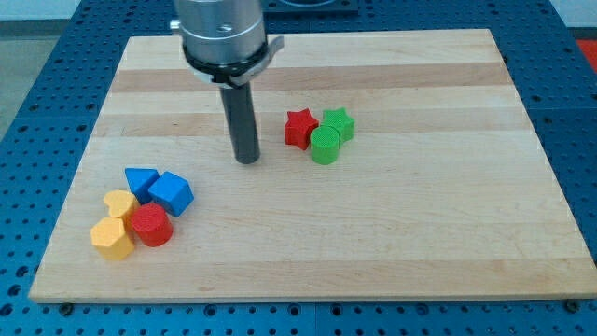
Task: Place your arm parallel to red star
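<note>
Near the middle of the worktop (392, 243), a little toward the view's top, my tip (247, 159) rests on the pale wood just to the view's left of the red star (298, 128), apart from it with a strip of bare board between. We judge that this placing suits the task: the rod stands level with the star across the view, beside it and not against it, so nothing gets nudged. We carry no gripper here, only the rod, so there is nothing to be apart or together.

The red star sits in a tight trio — a green star (339, 122) to its right and a green cylinder (325, 146) just below, both seeming to touch it. Well apart, at the view's lower left, another cluster huddles: a blue triangle-like block (140, 179), a blue cube-like block (172, 193), a yellow heart (118, 203), a red cylinder (150, 225) and an orange-yellow block (113, 239) whose shape we cannot settle.

The blocks look matte, solid and softly edged; the worktop is planked, light-grained wood — smooth enough for sliding. The rod is dark, round and straight.
</note>
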{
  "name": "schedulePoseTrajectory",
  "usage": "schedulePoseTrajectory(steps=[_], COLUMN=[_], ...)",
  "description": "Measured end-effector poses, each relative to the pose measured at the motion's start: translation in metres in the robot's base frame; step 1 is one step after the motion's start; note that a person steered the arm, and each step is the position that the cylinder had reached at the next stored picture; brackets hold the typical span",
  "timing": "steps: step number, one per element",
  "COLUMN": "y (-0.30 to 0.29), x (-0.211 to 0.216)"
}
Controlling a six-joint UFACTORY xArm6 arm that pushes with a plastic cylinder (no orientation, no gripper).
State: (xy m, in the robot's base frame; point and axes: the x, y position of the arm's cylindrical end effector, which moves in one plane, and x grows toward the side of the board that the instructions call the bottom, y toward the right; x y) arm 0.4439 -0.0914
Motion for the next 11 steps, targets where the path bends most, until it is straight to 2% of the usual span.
schedulePoseTrajectory(steps=[3,5,11], y=[-0.003,0.019,0.031], x=[-0.041,-0.042,-0.045])
